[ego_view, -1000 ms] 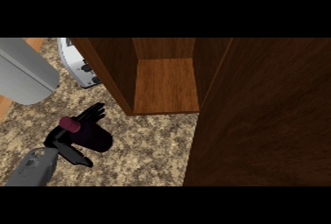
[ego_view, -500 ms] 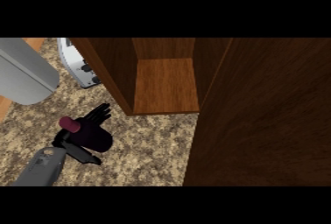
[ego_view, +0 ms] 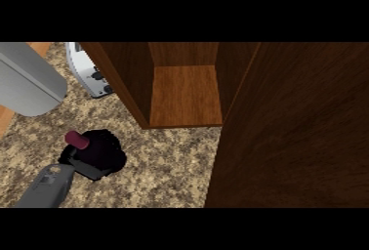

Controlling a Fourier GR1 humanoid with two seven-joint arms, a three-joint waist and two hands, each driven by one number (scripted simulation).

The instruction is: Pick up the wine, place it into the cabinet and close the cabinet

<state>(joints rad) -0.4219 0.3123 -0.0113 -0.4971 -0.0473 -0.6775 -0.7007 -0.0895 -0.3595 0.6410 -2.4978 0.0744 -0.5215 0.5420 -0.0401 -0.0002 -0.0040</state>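
The wine bottle (ego_view: 77,139) stands on the speckled counter at the lower left; only its maroon cap and a bit of dark neck show. My left hand (ego_view: 105,153) is curled round the bottle from the left and hides its body, with the grey forearm coming in from the lower left corner. The wooden cabinet (ego_view: 186,95) stands open behind it, up and to the right, and its shelf is bare. Its open door (ego_view: 296,127) fills the right side of the view. My right hand shows nowhere.
A white toaster (ego_view: 92,73) stands at the back left, close to the cabinet's left wall. A large grey rounded object (ego_view: 27,80) sits at the far left. Bare counter (ego_view: 169,166) lies between the bottle and the cabinet's front edge.
The fingers that pointed up past the bottle have curled in round it. The bottle and the forearm have hardly shifted.
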